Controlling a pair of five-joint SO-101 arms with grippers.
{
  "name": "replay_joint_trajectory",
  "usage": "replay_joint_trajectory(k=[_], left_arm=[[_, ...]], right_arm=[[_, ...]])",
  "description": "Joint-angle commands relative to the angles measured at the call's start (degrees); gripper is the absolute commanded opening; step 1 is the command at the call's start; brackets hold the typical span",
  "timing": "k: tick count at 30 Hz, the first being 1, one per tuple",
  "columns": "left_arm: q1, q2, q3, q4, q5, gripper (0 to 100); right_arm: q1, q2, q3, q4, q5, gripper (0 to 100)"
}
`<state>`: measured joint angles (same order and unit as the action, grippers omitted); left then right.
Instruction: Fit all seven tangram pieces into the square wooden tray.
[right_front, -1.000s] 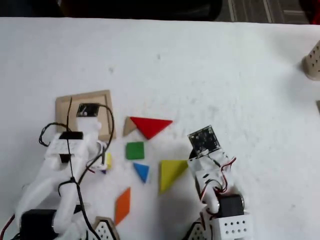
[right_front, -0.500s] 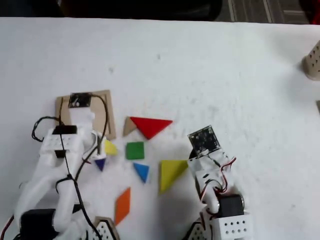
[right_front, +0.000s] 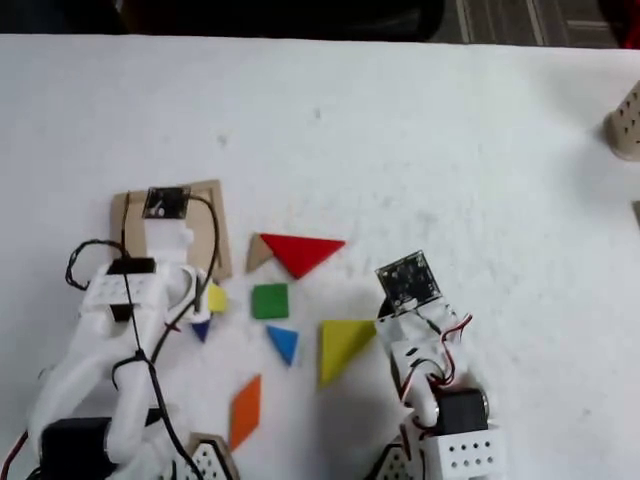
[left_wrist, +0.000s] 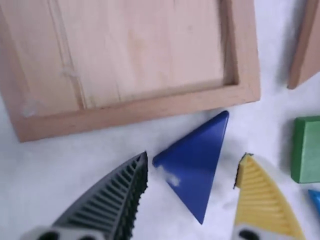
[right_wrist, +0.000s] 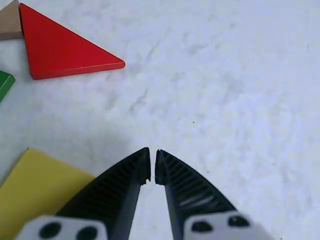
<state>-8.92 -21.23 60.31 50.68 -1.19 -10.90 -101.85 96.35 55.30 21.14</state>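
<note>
**Left hand spread over the dark blue triangle beside the tray**

The square wooden tray (right_front: 218, 232) sits at the near left of the white bench (right_front: 450, 130), with the left arm reaching across it from the near edge. The left hand (left_wrist: 192, 162) is released, fingers spread wide. Between them the dark blue triangle (left_wrist: 195, 172) lies flat on the bench, just outside the tray's rim. A small gap shows between the piece and each finger, so it is not gripped.

All seven pieces lie on the bench outside the tray. Right of the tray, the red triangle (right_front: 300, 252) touches a small wood-coloured triangle (right_front: 257, 255) on its left. Nearer than those is the green square (right_front: 269, 301), then the light blue triangle (right_front: 284, 343). The big yellow triangle (right_front: 343, 345) lies right of the light blue one. The orange parallelogram (right_front: 245, 410) is the nearest piece.

The right hand (right_wrist: 152, 167) is clenched on nothing, its black fingertips almost meeting. It hangs over bare bench just right of the yellow triangle, well apart from the tray.
</note>
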Motion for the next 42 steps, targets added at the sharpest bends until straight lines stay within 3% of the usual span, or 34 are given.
replay_joint_trajectory(k=[1,9,19,27,42], left_arm=[[-0.2,-1.4,0.3,-2.4,-2.1,30],[-0.2,-0.7,0.6,-2.5,-4.1,30],[0.7,12.7,-9.9,2.5,-4.3,30],[2.9,12.4,-9.1,2.5,-8.6,6],[3.4,11.3,-11.0,5.5,-7.9,8]], right_arm=[[0.4,-0.6,0.5,-1.2,0.0,2.9],[0.4,-0.6,0.5,-1.2,0.0,2.8],[0.3,-0.6,0.5,-1.2,0.0,2.8],[0.2,-0.6,0.5,-1.2,0.0,2.8],[0.2,-0.6,0.5,-1.2,0.0,2.8]])
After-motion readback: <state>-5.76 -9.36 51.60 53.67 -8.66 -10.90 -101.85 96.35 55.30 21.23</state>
